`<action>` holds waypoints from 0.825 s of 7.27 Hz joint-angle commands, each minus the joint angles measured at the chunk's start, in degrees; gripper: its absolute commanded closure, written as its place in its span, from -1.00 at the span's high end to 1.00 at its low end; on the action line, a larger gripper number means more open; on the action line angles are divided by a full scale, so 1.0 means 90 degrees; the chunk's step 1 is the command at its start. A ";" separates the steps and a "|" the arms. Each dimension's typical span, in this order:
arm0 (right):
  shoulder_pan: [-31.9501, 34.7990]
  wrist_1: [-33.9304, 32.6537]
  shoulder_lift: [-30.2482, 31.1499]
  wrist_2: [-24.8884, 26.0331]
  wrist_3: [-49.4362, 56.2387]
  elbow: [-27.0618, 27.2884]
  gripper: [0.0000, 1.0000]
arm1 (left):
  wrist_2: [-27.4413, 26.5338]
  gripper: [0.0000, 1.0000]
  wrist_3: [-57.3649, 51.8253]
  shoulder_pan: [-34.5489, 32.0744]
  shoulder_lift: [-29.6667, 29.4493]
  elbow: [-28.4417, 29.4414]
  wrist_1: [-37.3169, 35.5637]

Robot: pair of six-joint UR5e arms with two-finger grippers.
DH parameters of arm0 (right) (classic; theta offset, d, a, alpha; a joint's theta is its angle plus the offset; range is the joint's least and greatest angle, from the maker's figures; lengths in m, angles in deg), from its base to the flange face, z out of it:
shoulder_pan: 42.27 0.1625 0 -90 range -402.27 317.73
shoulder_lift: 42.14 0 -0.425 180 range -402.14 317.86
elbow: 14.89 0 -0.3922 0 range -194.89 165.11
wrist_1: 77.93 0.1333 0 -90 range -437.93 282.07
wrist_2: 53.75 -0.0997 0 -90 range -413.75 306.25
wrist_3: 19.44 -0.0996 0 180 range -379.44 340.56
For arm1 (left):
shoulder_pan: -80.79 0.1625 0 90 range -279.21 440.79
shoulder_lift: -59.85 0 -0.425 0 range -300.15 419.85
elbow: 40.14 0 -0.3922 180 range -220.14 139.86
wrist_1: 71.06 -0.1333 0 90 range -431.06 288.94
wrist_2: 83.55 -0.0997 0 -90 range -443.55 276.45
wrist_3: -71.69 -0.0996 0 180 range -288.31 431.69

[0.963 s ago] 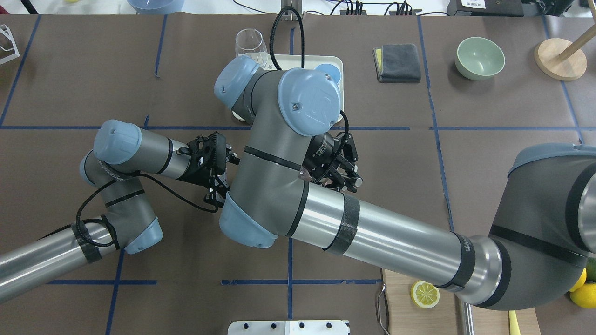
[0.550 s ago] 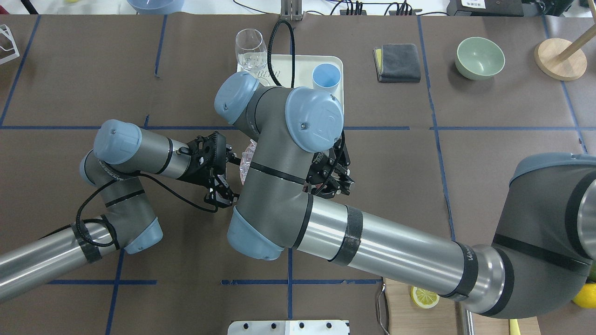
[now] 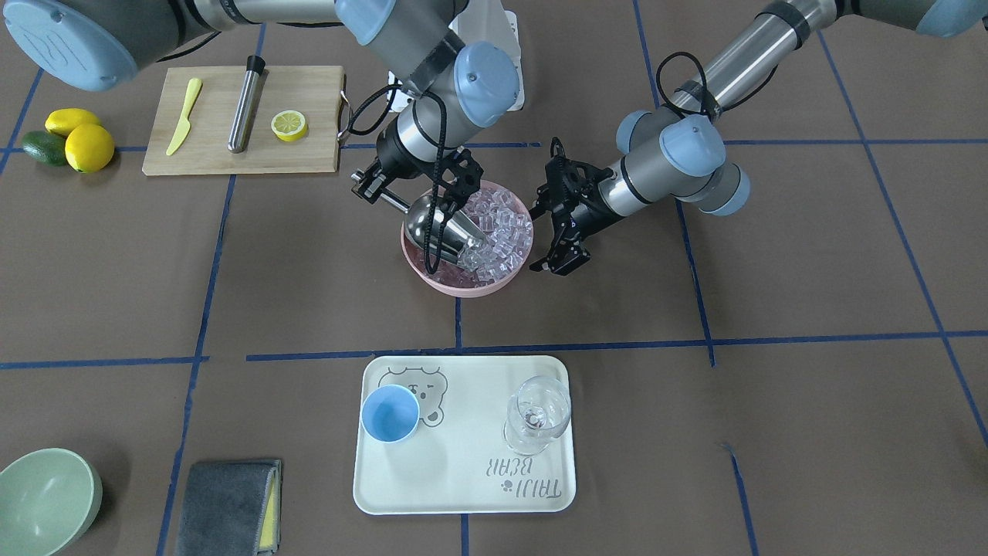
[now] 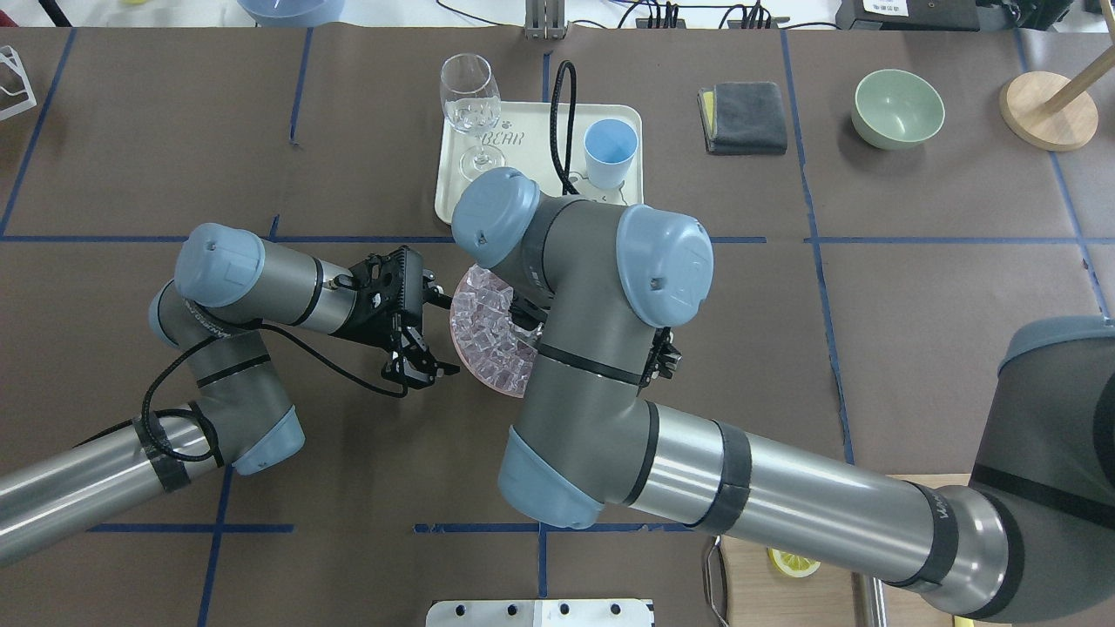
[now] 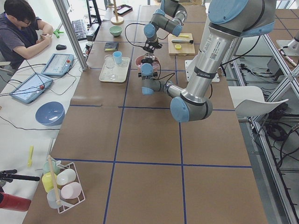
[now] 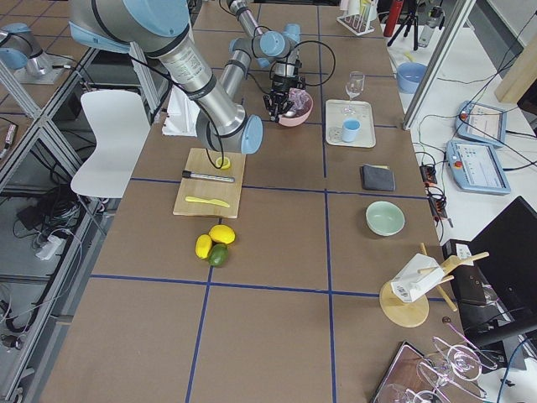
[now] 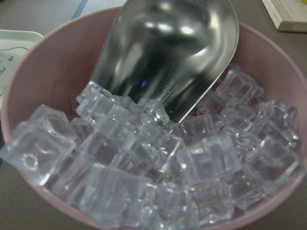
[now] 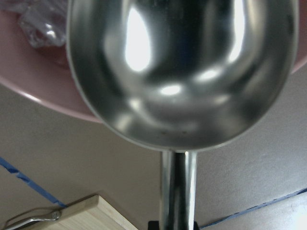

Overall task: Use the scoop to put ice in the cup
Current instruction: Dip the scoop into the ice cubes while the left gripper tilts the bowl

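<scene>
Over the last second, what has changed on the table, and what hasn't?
The right arm swung back toward the robot's base and rightward in the overhead view, uncovering the pink bowl of ice. The scoop in the right gripper is dipped into it. The left gripper, cup, wine glass and tray stayed put.

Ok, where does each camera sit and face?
Front-facing: across table, facing robot; both arms.
Overhead: behind robot, looking down; both arms.
Exterior left: table end; left arm nearest.
Exterior right: opposite end; right arm nearest.
Left wrist: close on ice; no robot visible.
Right wrist: along the scoop handle.
Both wrists share scoop, pink bowl.
</scene>
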 commanded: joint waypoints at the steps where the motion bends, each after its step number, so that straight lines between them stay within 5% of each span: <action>1: -0.0122 0.0479 0.0374 0.0041 -0.0256 0.0344 -1.00 | 0.0000 1.00 0.0000 -0.0005 -0.0007 0.0004 0.0000; 6: -0.0191 0.1689 0.0832 0.0031 -0.0482 0.0432 -1.00 | 0.0000 1.00 0.0000 -0.0015 -0.0007 -0.0006 0.0010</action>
